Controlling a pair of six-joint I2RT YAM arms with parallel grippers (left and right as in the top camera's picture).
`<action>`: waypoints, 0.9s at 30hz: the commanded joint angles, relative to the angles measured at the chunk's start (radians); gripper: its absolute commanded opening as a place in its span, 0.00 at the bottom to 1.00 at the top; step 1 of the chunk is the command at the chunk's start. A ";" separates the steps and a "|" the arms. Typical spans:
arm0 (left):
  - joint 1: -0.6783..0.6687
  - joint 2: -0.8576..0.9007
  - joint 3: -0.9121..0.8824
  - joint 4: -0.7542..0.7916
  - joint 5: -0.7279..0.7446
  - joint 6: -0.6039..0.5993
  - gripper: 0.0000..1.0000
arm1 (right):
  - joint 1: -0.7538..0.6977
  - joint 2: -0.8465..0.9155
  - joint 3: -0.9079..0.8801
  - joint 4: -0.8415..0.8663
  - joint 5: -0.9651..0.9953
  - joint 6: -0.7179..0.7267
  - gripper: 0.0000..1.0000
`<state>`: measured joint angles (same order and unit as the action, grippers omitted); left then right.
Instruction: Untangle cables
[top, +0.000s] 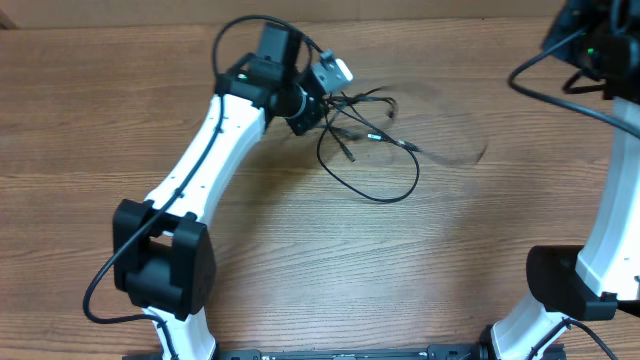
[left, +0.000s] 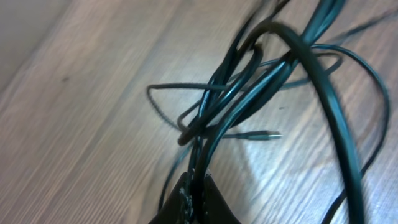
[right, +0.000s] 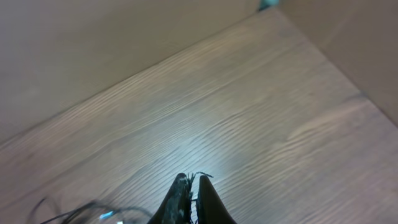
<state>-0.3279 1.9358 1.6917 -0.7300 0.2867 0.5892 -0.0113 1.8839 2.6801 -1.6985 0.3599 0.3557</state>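
From overhead, thin black cables (top: 368, 135) are seen tangled in one loose knot above the tabletop (top: 300, 240), touching the left tool (top: 318, 108); two white arms (top: 215, 140) are counted. In the left wrist view, that tool is clenched on several glossy strands, and one plug (left: 271, 135) is shown. In the right wrist view, the right tool (right: 191, 190) is clenched on nothing.

We note a wood-grain table (top: 400, 270), mid-brown, its grain running left to right in the overhead view. In the right wrist view a plain tan panel (right: 93, 50) borders it from 9 to 12 o'clock, and a second tan panel (right: 354, 43) stands at 2 o'clock. A soft white glare (right: 205, 134) sits mid-frame on the wood.
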 joint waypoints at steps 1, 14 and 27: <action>0.037 -0.074 0.024 0.005 -0.006 -0.074 0.04 | -0.062 -0.025 0.003 0.005 0.024 0.013 0.04; 0.044 -0.089 0.024 0.001 -0.002 -0.099 0.05 | -0.119 -0.025 -0.011 0.005 -0.359 -0.112 0.50; 0.043 -0.111 0.026 0.033 0.162 -0.127 0.04 | -0.106 -0.025 -0.362 0.026 -0.702 -0.365 0.73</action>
<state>-0.2752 1.8774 1.6917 -0.7071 0.3592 0.4812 -0.1261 1.8729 2.3566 -1.6890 -0.1864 0.1303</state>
